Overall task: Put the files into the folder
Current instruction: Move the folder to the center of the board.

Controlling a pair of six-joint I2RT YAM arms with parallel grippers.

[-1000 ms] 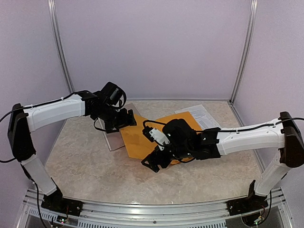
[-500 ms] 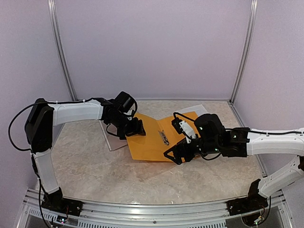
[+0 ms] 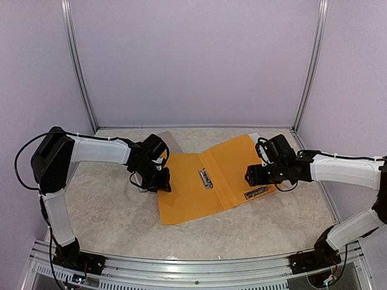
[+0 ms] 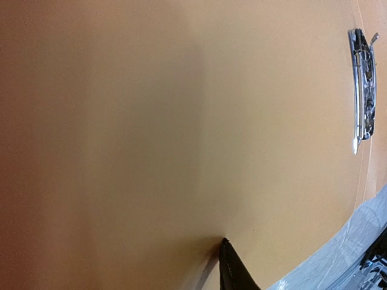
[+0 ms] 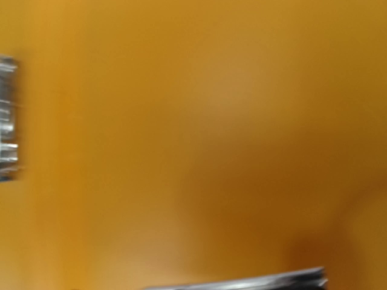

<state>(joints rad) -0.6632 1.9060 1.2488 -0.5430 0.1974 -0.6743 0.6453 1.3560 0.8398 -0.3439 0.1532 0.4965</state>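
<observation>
Behind the open orange folder's point(image 3: 193, 199) far right corner a sliver of the files point(image 3: 253, 136) is seen, the left end effector point(image 3: 162, 181) placed at its left edge, the right end effector point(image 3: 254, 176) on its right flap, the left one nearly closed, though whether the right one is open or closed cannot be told.

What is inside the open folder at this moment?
Only a metal clip by the fold of the orange folder and another at the right flap's near edge; no sheets show. The right gripper covers part of the right flap.
</observation>
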